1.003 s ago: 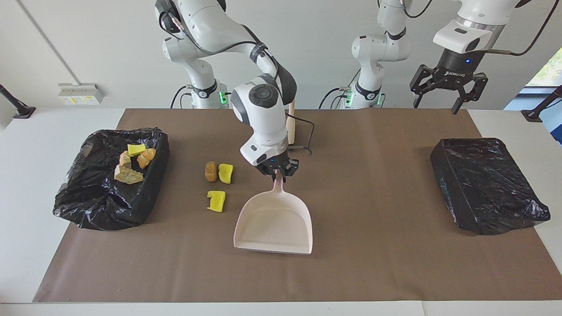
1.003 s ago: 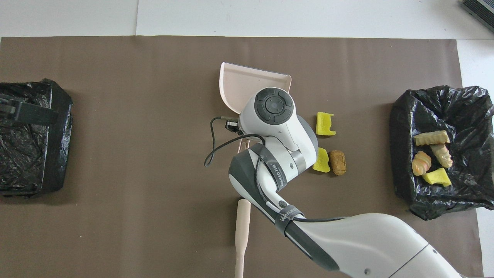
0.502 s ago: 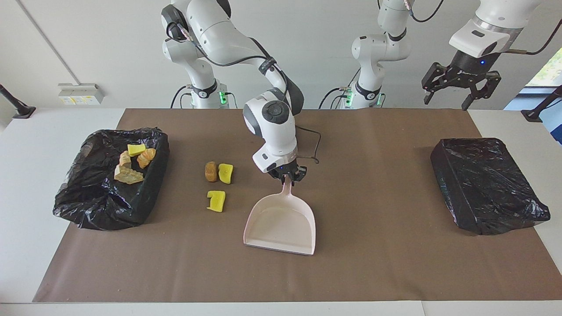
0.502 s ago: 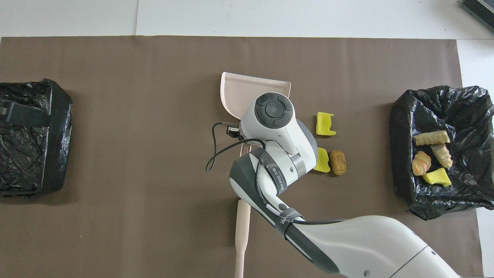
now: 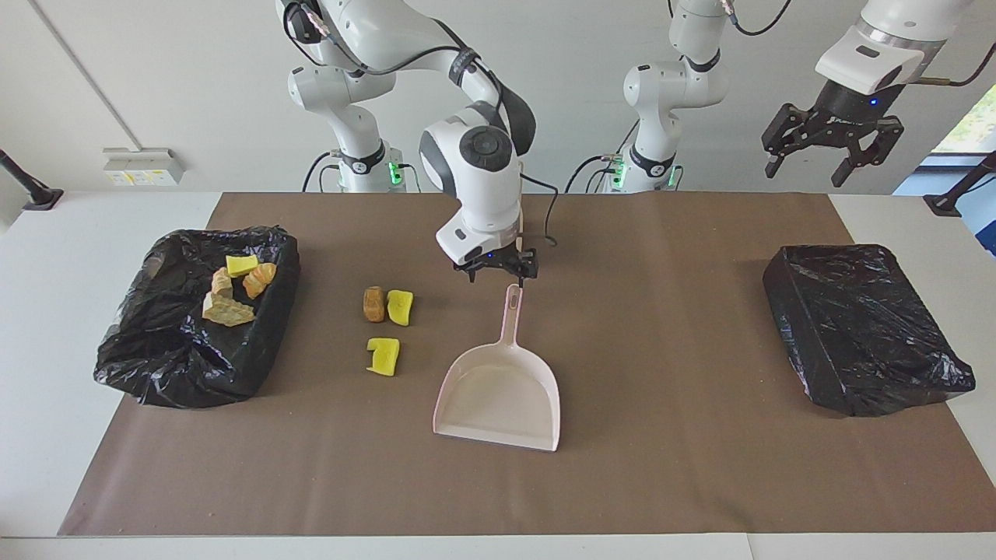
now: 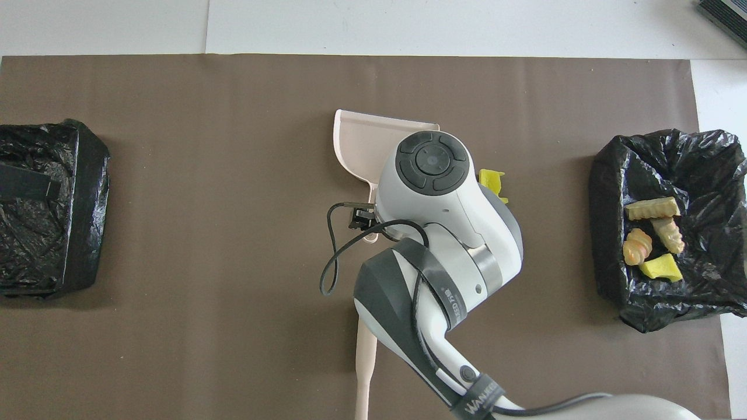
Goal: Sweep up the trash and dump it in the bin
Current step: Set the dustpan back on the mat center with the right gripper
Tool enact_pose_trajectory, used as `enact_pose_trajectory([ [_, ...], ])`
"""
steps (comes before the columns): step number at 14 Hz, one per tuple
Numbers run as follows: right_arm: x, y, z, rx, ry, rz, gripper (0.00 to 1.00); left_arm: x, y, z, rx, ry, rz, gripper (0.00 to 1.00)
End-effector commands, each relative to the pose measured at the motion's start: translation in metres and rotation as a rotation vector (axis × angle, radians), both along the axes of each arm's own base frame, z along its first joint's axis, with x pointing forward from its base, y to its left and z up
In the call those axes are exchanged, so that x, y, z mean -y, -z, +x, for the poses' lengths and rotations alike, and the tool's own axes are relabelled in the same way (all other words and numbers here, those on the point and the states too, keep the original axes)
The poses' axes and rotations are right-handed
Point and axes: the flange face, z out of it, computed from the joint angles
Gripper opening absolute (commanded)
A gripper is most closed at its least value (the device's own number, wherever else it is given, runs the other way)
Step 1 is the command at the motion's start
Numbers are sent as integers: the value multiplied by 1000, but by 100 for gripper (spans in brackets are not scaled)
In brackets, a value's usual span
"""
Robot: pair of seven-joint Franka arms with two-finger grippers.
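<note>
The pink dustpan (image 5: 498, 393) lies flat on the brown mat (image 5: 661, 482), its handle (image 5: 513, 299) pointing toward the robots. My right gripper (image 5: 499, 272) hangs open just above the handle's tip, holding nothing. Three pieces of trash lie on the mat beside the dustpan toward the right arm's end: a brown lump (image 5: 374, 304) and two yellow bits (image 5: 400, 307) (image 5: 384, 355). The black-lined bin (image 5: 156, 365) at the right arm's end holds several pieces (image 6: 650, 233). In the overhead view the right arm hides most of the loose trash; one yellow bit (image 6: 492, 179) peeks out. My left gripper (image 5: 817, 159) waits open, high over the left arm's end.
A second black-lined bin (image 5: 864, 327) (image 6: 46, 204) stands at the left arm's end of the table. The brush handle (image 6: 366, 361) lies on the mat nearer to the robots than the dustpan (image 6: 362, 140). A black cable (image 6: 332, 256) loops from the right wrist.
My right gripper opened, let go of the dustpan handle and rose back toward the robots. The dustpan now rests flat on the mat. My left gripper drifted slightly outward.
</note>
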Motion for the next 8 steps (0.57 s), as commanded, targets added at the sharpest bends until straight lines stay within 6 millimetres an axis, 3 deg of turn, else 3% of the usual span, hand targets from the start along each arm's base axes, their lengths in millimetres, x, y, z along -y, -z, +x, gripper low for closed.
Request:
enact_pose_trajectory([
  [1,10,-27,-48,-73,-33,18,100,-1,0,-10,-9,0,18,100],
  [3,-5,-18,-92,-112,-65,1,100,7,-1,-2,36,9,3,100],
  [4,1,-10,-112,-134,-55,12,100,10,-5,5,101,16,-6,100],
  [6,2,12,-161,-151,-25,92,100,21,3,10,100,34,-9,100],
  [8,0,39,-202,-161,-27,116,100,49,20,22,96,80,-15,100],
])
